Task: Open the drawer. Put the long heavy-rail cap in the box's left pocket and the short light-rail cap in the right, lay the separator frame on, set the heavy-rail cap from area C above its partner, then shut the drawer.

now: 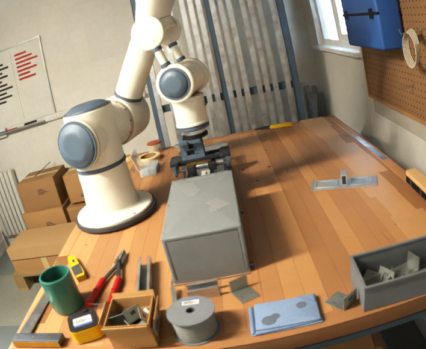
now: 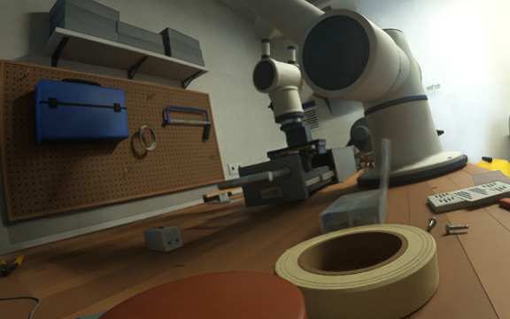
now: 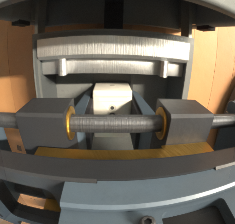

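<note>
The drawer (image 1: 200, 165) stands partly out of the far end of the grey cabinet (image 1: 202, 222). My gripper (image 1: 200, 162) is down over the drawer's front, its fingers inside the drawer on either side of the white block. A white block (image 3: 112, 99) and a metal bracket piece (image 3: 113, 56) lie inside the drawer. A long grey rail cap (image 1: 344, 182) with an upright tab lies on the table to the right.
The grey bin (image 1: 401, 270) of brackets sits at the front right corner. A cardboard box (image 1: 132, 317), a wire spool (image 1: 192, 319), pliers (image 1: 106, 278) and a green cup (image 1: 60, 289) crowd the front left. A tape roll (image 2: 361, 261) lies beside the arm base.
</note>
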You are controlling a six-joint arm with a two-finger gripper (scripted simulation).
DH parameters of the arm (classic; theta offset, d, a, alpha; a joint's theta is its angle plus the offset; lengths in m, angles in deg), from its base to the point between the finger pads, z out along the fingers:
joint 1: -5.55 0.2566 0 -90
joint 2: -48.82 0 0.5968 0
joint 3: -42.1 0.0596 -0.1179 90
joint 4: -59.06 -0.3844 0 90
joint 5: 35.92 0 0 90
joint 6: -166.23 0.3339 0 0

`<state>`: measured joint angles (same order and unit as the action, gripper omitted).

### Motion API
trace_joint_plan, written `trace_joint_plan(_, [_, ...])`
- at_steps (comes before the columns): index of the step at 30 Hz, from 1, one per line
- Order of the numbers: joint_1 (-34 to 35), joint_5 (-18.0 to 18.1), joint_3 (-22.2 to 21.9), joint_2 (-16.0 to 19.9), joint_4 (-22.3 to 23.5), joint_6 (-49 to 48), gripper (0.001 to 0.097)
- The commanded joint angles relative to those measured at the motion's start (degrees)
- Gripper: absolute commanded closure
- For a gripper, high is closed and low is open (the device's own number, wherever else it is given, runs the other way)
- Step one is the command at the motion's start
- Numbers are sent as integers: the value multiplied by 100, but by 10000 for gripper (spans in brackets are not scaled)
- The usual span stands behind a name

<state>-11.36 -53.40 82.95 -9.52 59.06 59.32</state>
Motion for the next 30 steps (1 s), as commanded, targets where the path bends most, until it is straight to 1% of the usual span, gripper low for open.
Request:
trace_joint_plan(1, [0,-3,-1,-4,0,0,948])
trace_joint_plan(6, [0,-3,-1,-4,0,0,938])
trace_joint_plan(28, [0,-3,-1,-4,0,0,498])
trace_joint_plan(30, [0,-3,-1,-4,0,0,488])
